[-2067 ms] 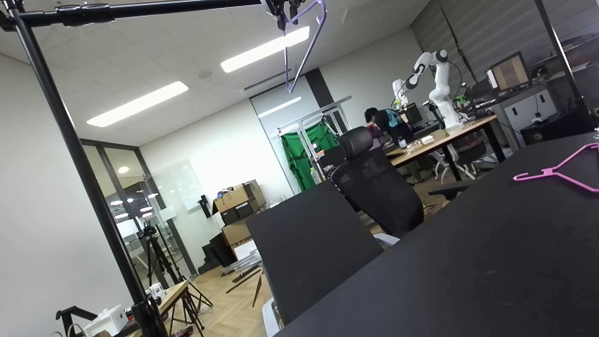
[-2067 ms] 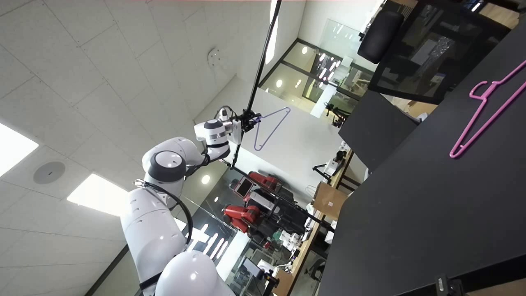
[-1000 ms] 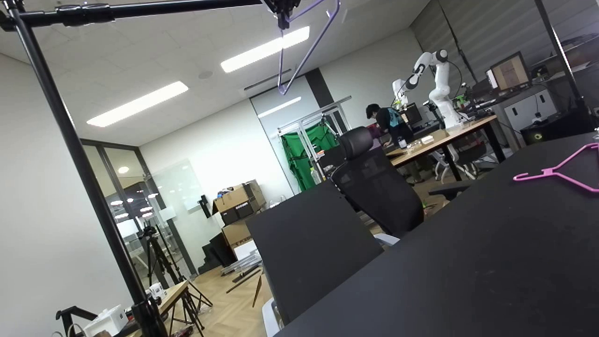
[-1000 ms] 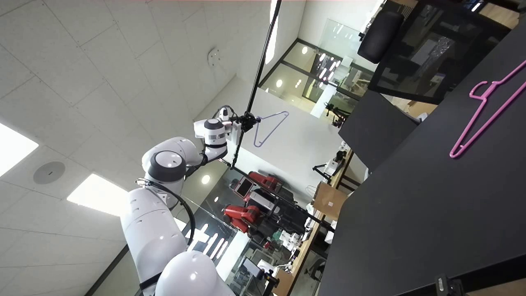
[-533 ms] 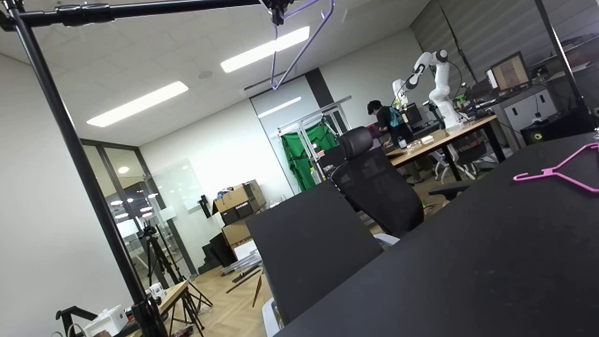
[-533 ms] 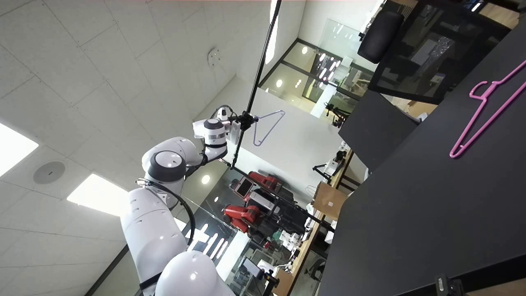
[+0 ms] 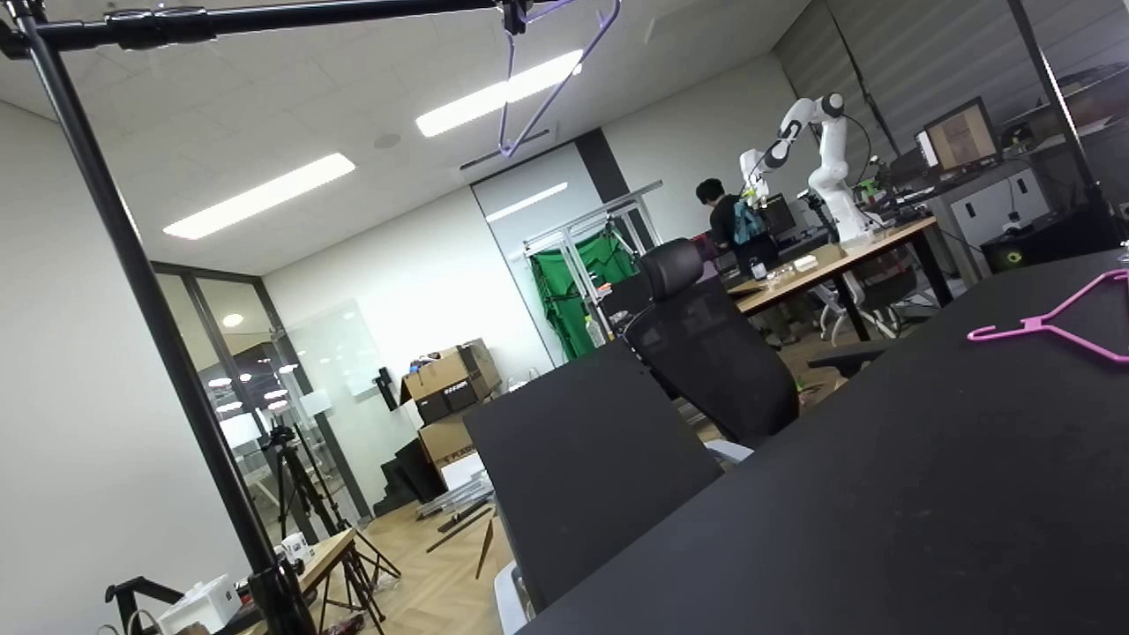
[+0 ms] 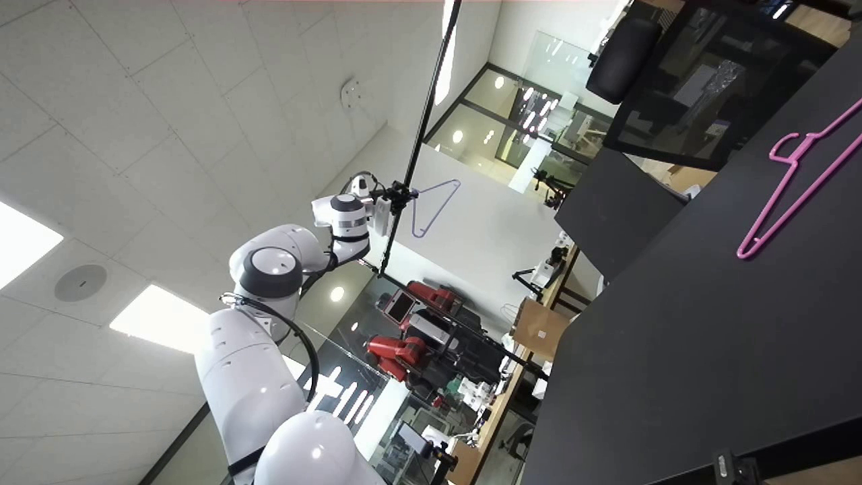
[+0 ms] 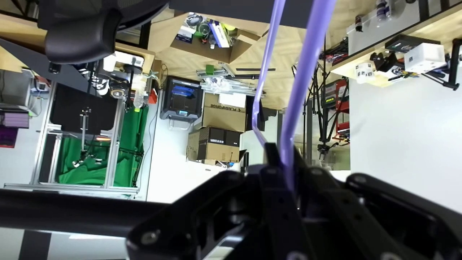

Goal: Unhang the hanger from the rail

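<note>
Wrist view: claw (image 9: 286, 164) clenched on purple hanger (image 9: 306, 66), which runs lower centre to top edge; pinched so, presumably, to lift it off rail (image 9: 72, 213), lower left. Unhooked or not: hidden, can't tell.

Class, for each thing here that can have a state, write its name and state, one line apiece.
tool, closed on the purple hanger
purple hanger, gripped; whether its hook is off the rail, hidden
pink hanger, lying on the table
monitor, on
ceiling lights, lit
cardboard box, open, things inside
</note>
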You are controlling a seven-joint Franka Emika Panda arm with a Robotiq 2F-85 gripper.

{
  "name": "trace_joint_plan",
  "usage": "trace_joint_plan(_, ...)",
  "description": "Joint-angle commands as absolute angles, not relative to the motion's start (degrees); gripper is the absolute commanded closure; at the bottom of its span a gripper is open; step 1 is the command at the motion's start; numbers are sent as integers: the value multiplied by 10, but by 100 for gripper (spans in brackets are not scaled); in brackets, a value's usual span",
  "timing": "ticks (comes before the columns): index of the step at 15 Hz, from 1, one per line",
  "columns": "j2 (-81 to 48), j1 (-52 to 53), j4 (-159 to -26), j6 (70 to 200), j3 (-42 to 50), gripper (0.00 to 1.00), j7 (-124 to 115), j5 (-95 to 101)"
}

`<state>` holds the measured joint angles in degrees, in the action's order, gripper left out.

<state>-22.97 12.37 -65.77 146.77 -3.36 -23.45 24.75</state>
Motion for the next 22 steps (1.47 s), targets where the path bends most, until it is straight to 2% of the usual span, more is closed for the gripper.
trace_joint_plan(1,-201,125,-678,1445,-35,98,-231,247)
trace_joint_plan(12,-139,107,-721,1345,-59,98,-148,163)
trace_joint_plan(18,-106,69,-802,1316,-40,98,-160,109)
trace_joint_plan(22,-108,48,-861,1344,-8,98,-205,150)
